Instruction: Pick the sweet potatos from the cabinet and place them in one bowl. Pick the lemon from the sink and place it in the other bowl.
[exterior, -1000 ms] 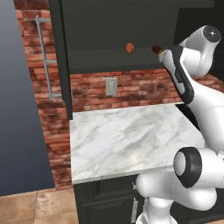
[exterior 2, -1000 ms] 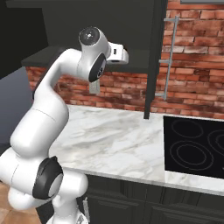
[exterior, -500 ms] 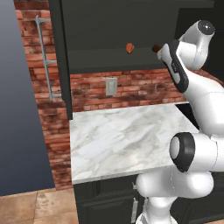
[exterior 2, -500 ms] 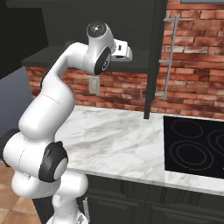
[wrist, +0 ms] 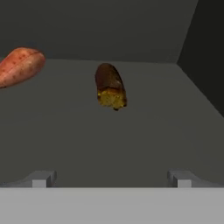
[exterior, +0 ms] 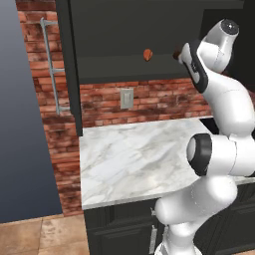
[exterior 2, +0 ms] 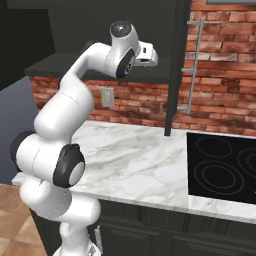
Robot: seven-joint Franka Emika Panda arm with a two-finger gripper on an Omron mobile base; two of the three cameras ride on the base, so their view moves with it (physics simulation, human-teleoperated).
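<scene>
Fingers (wrist: 43, 178) spread wide with nothing between them, gripper (wrist: 111, 178) reaching into the cabinet (exterior: 114, 30) just above its dark shelf, two sweet potatos ahead — one orange-red (wrist: 19, 65) at left, one brown (wrist: 110, 85) nearer centre — both apart from the fingertips.

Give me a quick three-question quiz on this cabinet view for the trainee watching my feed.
1. True or false: the end effector is shut on the orange-red oval sweet potato.
2. In the hand view, which lies nearer the middle of the dark charcoal cabinet shelf?
A. the orange-red tuber
B. the dark-brown tuber with a yellowish cut end
C. a yellow lemon
3. Fill in: the counter below the cabinet is white ____.

Key:
1. False; its jaws stand open, short of both tubers.
2. B
3. marble
</scene>
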